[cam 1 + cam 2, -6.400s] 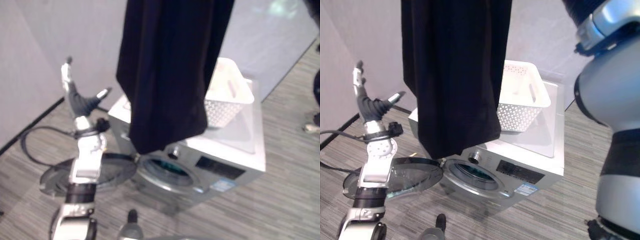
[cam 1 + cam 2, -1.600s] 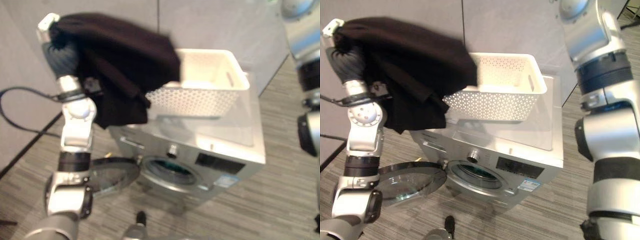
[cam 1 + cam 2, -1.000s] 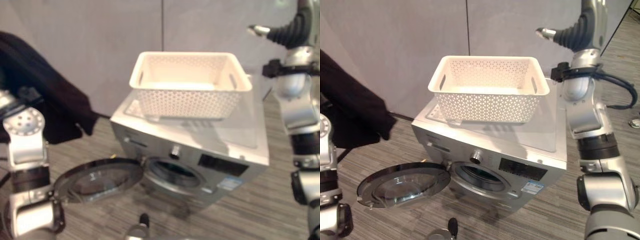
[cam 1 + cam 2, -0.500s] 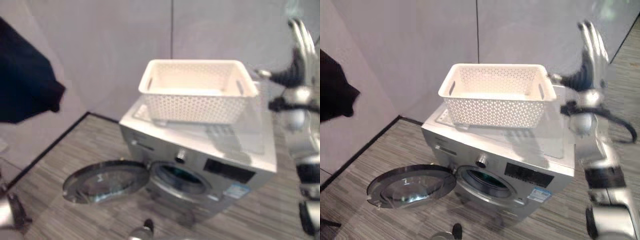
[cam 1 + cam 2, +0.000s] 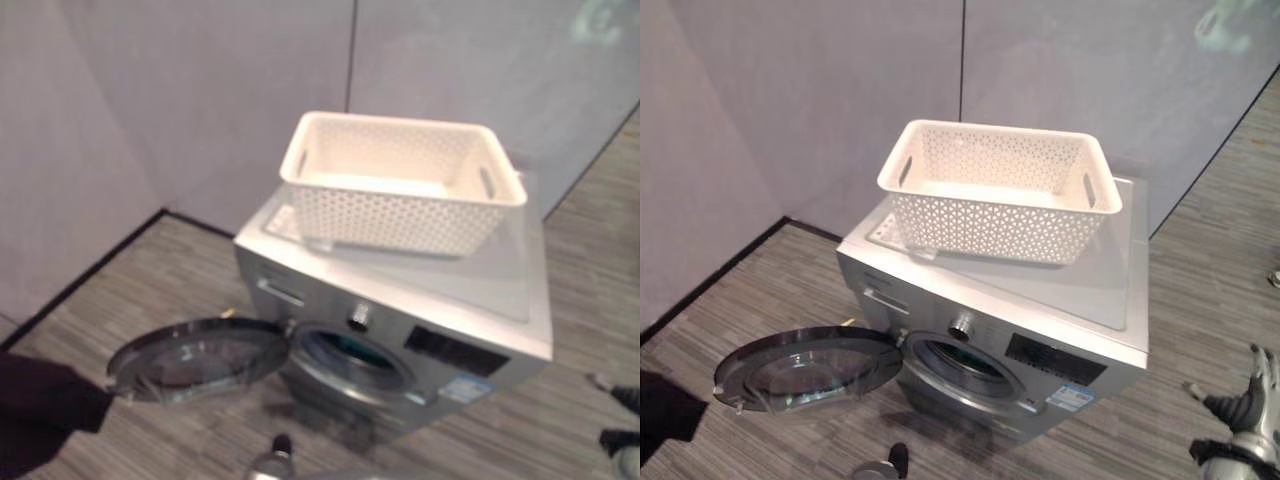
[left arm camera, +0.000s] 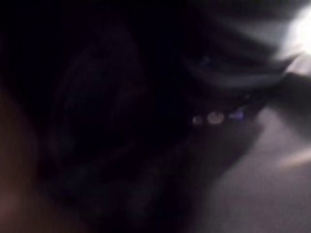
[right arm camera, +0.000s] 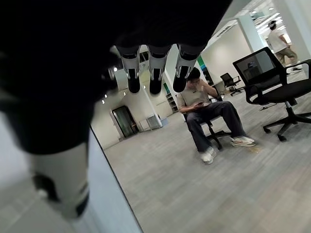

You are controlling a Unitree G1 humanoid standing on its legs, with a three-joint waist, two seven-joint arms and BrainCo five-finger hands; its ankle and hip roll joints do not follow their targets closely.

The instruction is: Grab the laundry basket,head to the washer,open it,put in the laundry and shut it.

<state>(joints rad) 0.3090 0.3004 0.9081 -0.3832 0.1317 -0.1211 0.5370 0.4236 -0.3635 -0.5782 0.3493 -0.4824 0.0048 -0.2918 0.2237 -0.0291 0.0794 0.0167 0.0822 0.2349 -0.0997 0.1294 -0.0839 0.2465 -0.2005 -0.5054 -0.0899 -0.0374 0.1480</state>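
Washer (image 5: 1040,320) sits mid-scene, door (image 5: 805,368) swung fully open to the left and lying low, drum opening (image 5: 960,368) exposed. White basket (image 5: 1000,190) rests on the washer top and looks empty. Dark laundry (image 5: 40,415) is at the near-left edge, low by the floor, left of the door and not in the drum. Judgement: basket delivered, door opened; loading the cloth and closing the door are left. Left wrist view is dark, apparently covered by cloth, which the left hand is gripping. Right hand (image 5: 1250,400) hangs low at the near right, well apart from the washer; its fingers (image 7: 150,73) look straight and relaxed, holding nothing. A seated person (image 7: 209,114) appears beyond them.
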